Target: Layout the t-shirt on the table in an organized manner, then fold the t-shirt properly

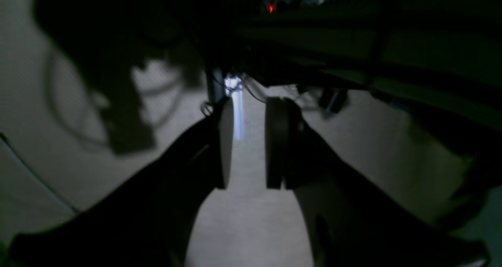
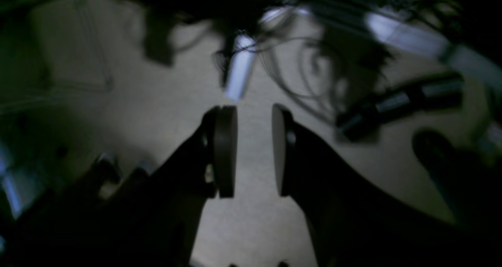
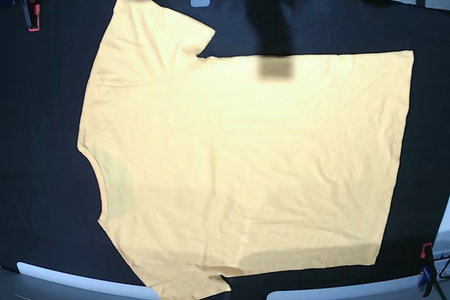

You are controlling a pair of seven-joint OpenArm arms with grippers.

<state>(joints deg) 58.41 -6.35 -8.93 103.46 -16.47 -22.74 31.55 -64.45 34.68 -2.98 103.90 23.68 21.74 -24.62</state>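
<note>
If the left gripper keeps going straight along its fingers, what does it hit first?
Probably nothing close: the left gripper is open and empty, over a pale surface. Straight ahead stands a bright upright strip among cables; depth is unclear.

Wrist views dim, blurred, base bright

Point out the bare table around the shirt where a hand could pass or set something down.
In the base view, the t-shirt covers most of the table. Bare dark cloth remains left of the collar, along the top beside the upper sleeve, and in a strip right of the hem. The bottom edge is tight: the lower sleeve reaches it.
</note>
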